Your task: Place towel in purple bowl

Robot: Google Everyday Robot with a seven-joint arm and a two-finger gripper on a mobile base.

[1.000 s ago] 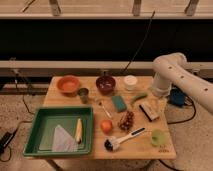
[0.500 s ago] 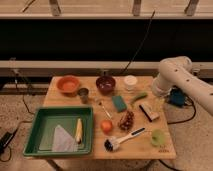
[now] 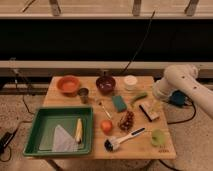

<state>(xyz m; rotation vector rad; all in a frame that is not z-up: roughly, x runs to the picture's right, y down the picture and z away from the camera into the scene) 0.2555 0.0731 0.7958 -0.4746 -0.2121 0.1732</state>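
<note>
I see the tool (image 3: 158, 103) over the right side of the worktop (image 3: 145, 148), its fingers apart. The towel (image 3: 64, 140) lies flat in the green tray (image 3: 35, 134), near left. The purple bowl (image 3: 105, 84) stands far centre, well apart from both.

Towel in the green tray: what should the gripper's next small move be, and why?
Probably swing the gripper, now at the right edge of the table, leftward toward the towel: it lies flat in the green tray, untouched, away from the purple bowl.
</note>
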